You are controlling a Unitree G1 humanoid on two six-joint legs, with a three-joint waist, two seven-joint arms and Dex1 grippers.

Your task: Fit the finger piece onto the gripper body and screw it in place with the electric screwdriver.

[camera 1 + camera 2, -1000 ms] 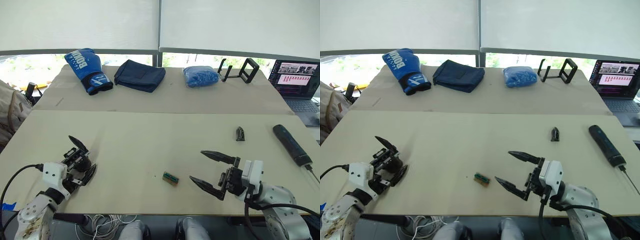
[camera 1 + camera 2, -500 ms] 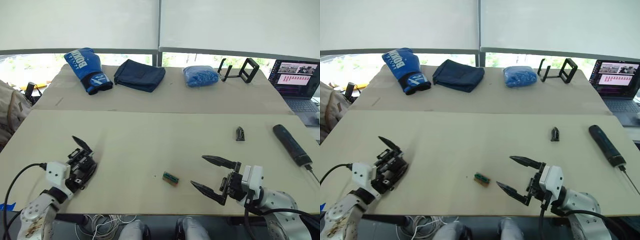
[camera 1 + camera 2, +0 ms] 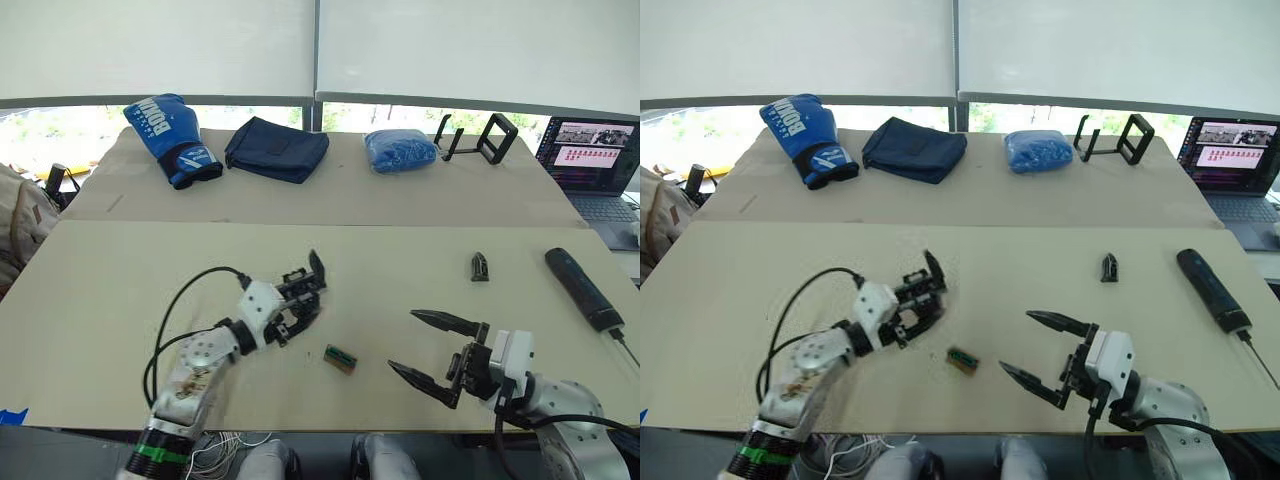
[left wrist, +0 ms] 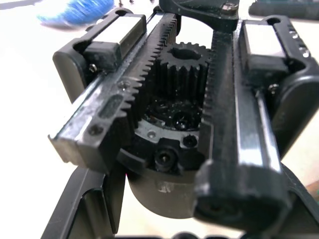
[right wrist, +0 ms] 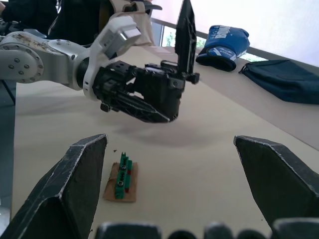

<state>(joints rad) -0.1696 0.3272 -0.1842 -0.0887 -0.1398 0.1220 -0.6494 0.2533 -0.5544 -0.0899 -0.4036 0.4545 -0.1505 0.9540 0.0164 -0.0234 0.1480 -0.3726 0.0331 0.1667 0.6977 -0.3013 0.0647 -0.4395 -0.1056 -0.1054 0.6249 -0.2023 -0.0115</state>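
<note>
The left gripper [image 3: 292,312], clamped on the gripper body [image 5: 149,92], had swung from the table's near-left edge toward the centre, carrying it clear of the beige table [image 3: 400,250]. That brought the body within reach for fitting. The right gripper [image 3: 432,350] hung spread wide and empty. The finger piece [image 3: 481,267] lay at its one o'clock, the electric screwdriver [image 3: 583,290] at two o'clock, both untouched. A green-and-brown block [image 3: 340,357] lay between the grippers.

bright daylight from rear windows, soft shadows, left wrist background blurred
</note>
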